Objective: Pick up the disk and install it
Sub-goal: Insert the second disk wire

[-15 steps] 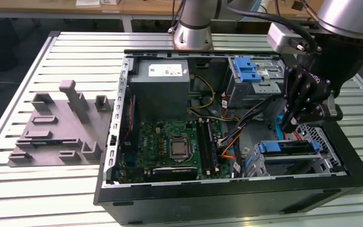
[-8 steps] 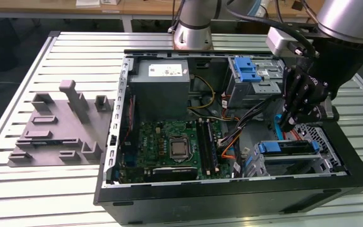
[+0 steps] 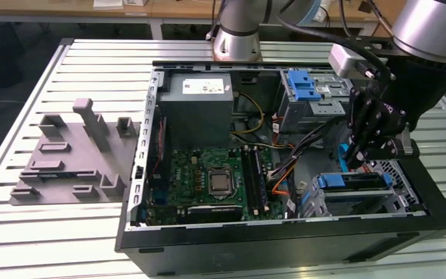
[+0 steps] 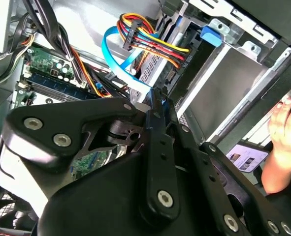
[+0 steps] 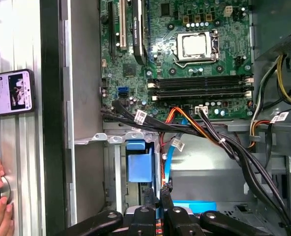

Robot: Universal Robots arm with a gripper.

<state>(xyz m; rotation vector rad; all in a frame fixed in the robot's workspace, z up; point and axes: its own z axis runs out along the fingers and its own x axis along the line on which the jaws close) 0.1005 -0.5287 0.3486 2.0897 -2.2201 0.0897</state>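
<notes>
The disk (image 3: 355, 181), blue-framed, sits in the drive bay at the lower corner of the open computer case (image 3: 285, 232), on the exterior view's right. The gripper (image 3: 374, 152) hangs just above it, jaws closed on a thin blue cable, apart from the disk. Beside the bay lies the green motherboard (image 3: 211, 180). The case rests on the slatted surface (image 3: 21, 116).

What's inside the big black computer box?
The computer case holds a green circuit board, grey metal box, coloured cables and blue-framed disk. The gripper covers part of the drive corner.
</notes>
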